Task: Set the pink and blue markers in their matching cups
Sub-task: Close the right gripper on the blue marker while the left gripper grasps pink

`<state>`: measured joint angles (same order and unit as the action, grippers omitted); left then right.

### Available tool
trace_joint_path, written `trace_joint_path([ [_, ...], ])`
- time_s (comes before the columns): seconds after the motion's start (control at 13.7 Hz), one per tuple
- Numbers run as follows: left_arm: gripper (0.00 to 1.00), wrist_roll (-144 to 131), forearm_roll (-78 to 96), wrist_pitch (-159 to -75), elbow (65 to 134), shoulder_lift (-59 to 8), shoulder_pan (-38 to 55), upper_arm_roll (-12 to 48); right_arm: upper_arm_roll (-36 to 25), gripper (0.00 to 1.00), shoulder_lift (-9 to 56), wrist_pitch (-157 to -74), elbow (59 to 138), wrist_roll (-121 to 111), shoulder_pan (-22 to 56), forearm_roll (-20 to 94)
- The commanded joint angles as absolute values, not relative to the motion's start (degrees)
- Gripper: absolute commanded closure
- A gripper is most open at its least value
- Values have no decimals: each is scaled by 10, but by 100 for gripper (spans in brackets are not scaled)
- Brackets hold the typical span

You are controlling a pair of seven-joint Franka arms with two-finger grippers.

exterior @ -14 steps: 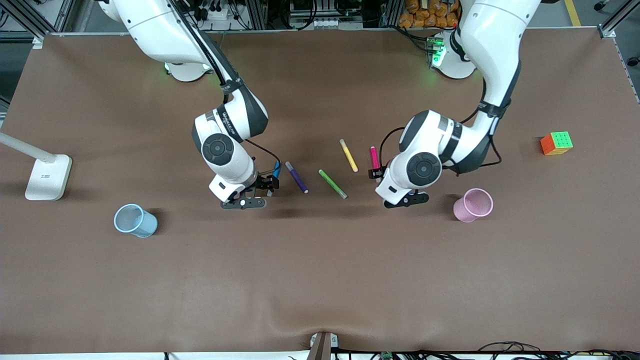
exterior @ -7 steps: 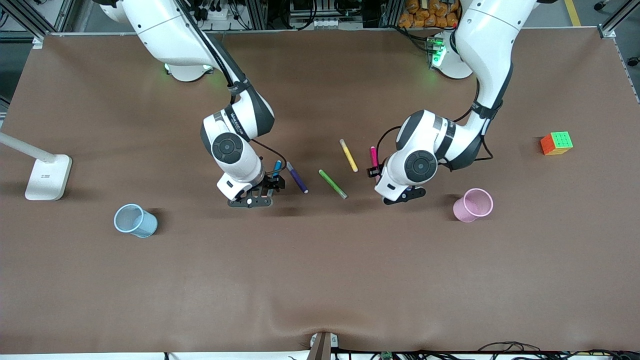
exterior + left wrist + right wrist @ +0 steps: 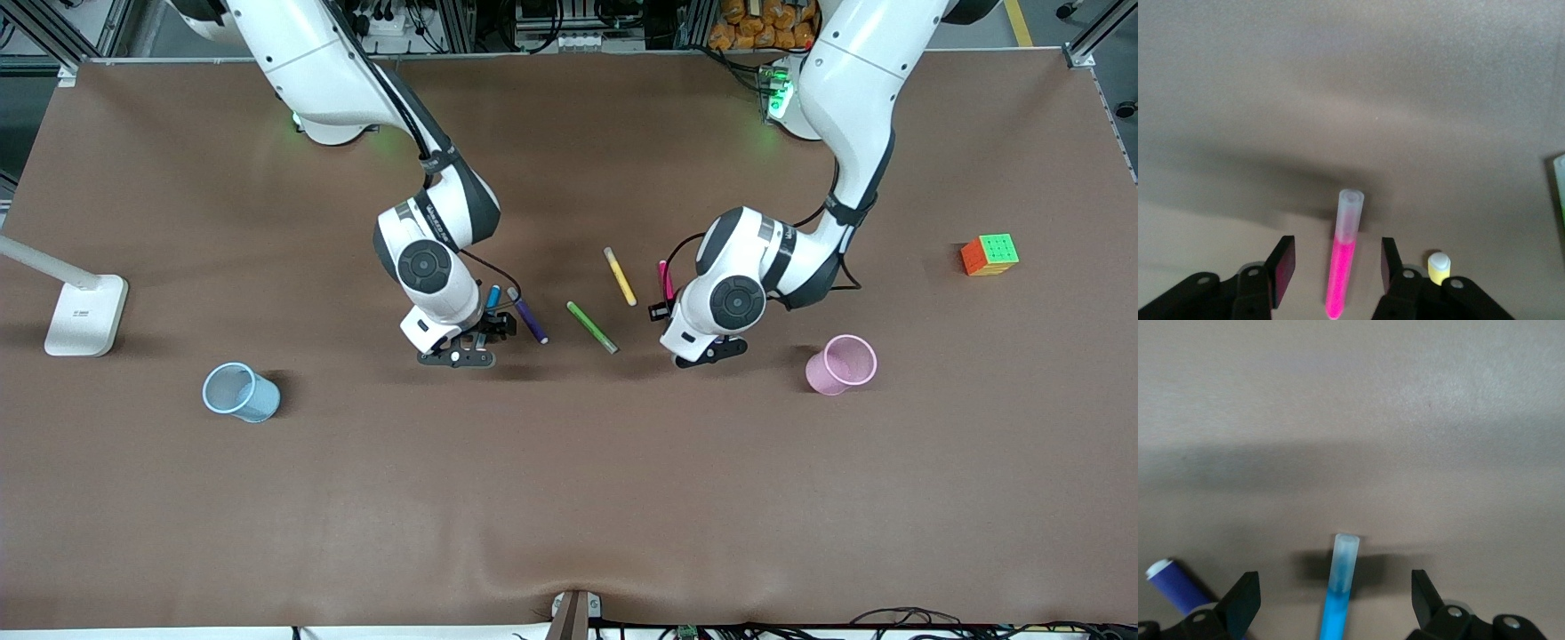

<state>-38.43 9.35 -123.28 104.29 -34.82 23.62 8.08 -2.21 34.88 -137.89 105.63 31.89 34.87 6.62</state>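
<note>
High front camera over the table (image 3: 569, 498); wrist cameras close above markers.

We see a purple pen (image 3: 528, 315), a green pen (image 3: 591, 326) and a yellow pen (image 3: 620, 276) lying flat near the middle of the brown table (image 3: 569, 498), each at a slant and apart from the others. A multicoloured puzzle cube (image 3: 989, 254) sits near the edge at the left arm's end. A white lamp base (image 3: 86, 314) with its stem stands close to the edge at the right arm's end.
</note>
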Motion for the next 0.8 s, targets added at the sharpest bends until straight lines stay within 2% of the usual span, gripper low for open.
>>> trace_joint_path([
  [0.0, 43, -382, 110, -1255, 1044, -356, 239, 83, -29, 0, 366, -1379, 1039, 353, 359, 76],
  [0.73, 49, -382, 112, -1261, 1047, -364, 239, 83, -29, 0, 375, -1388, 1040, 388, 359, 75],
])
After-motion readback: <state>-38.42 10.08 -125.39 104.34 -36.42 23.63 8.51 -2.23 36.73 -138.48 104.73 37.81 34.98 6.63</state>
